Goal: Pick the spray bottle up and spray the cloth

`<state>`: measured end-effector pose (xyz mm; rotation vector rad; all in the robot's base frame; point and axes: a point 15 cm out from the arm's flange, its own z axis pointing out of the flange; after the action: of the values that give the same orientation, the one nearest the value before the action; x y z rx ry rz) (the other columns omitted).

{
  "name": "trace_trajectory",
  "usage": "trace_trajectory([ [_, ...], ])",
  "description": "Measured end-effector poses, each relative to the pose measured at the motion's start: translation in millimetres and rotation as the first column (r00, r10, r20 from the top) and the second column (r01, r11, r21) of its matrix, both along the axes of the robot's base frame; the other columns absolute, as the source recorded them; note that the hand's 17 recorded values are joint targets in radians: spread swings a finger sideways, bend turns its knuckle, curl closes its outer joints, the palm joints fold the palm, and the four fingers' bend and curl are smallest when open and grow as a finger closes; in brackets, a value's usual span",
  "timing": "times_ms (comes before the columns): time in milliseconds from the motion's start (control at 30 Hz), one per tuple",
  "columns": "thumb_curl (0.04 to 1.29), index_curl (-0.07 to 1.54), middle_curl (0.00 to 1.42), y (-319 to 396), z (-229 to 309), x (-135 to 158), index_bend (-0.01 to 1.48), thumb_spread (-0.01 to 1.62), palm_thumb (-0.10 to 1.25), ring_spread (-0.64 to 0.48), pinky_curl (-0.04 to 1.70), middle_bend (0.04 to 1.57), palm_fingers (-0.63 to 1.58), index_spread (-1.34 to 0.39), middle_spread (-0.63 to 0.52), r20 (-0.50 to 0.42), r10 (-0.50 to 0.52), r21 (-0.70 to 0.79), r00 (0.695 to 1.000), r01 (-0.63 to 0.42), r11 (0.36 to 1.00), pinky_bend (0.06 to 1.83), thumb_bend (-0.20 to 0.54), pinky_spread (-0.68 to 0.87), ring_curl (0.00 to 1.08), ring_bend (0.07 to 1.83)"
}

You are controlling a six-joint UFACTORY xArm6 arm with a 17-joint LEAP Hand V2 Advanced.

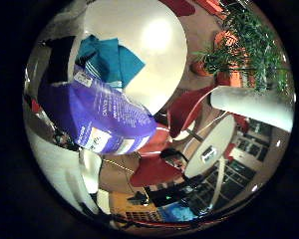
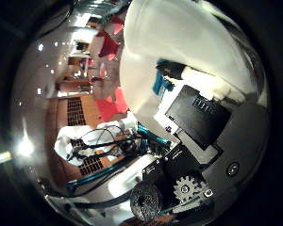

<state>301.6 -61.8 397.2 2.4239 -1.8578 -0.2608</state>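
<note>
A purple spray bottle with a white label fills much of the little finger side palm view, close to the palm. It hangs tilted above the edge of the round white table, and its purple lower part points away from the table. A teal cloth lies crumpled on the table just beyond the bottle. In the thumb side palm view, my right hand shows as black and white parts over the table, with the cloth past them. The hand is curled on the bottle.
Red chairs stand around the table on the floor below the bottle. A potted green plant stands beyond the table. A white finger reaches in from the edge of the little finger side view. Shelves and more red chairs stand further off.
</note>
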Motion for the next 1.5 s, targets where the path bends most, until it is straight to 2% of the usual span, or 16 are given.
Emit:
trace_trajectory([
  [167, 0.51, 0.63, 0.57, 19, -20, 1, 1.21, 1.30, 0.97, -0.15, 1.19, 1.34, 1.22, -0.17, -0.07, -0.127, 0.030, -0.108, 0.991, -0.044, 0.993, 1.03, -0.008, -0.20, 0.56, 1.46],
  [433, 0.51, 0.63, 0.57, 37, -53, 12, 1.21, 1.32, 0.96, -0.15, 1.20, 1.34, 1.23, -0.17, -0.07, -0.236, 0.026, -0.218, 0.971, -0.079, 0.973, 1.03, -0.008, -0.21, 0.56, 1.45],
  [600, 0.52, 0.63, 0.57, 40, -59, 14, 1.21, 1.32, 0.96, -0.15, 1.21, 1.34, 1.23, -0.17, -0.07, -0.253, 0.016, -0.224, 0.967, -0.075, 0.972, 1.02, -0.008, -0.21, 0.56, 1.45],
  [833, 0.52, 0.63, 0.57, 48, -43, 18, 1.21, 1.32, 0.96, -0.15, 1.21, 1.34, 1.22, -0.17, -0.07, -0.202, 0.028, -0.196, 0.979, -0.068, 0.978, 1.02, -0.008, -0.22, 0.56, 1.45],
  [1033, 0.52, 0.63, 0.57, 100, 7, 23, 1.21, 1.32, 0.97, -0.15, 1.21, 1.34, 1.22, -0.17, -0.07, -0.084, 0.063, -0.006, 0.994, -0.064, 0.998, 1.02, -0.007, -0.22, 0.56, 1.45],
  [1200, 0.52, 0.63, 0.57, 158, 48, 25, 1.21, 1.32, 0.98, -0.15, 1.22, 1.34, 1.22, -0.17, -0.07, -0.006, 0.098, 0.214, 0.995, -0.095, 0.972, 1.02, -0.007, -0.22, 0.56, 1.45],
  [1333, 0.52, 0.63, 0.57, 206, 75, 19, 1.21, 1.32, 0.98, -0.15, 1.22, 1.34, 1.22, -0.17, -0.07, 0.023, 0.120, 0.404, 0.993, -0.119, 0.907, 1.02, -0.006, -0.22, 0.56, 1.45],
  [1500, 0.52, 0.63, 0.57, 260, 114, 14, 1.21, 1.33, 0.99, -0.15, 1.22, 1.34, 1.22, -0.17, -0.07, 0.064, 0.130, 0.619, 0.989, -0.141, 0.773, 1.02, -0.005, -0.22, 0.56, 1.45],
])
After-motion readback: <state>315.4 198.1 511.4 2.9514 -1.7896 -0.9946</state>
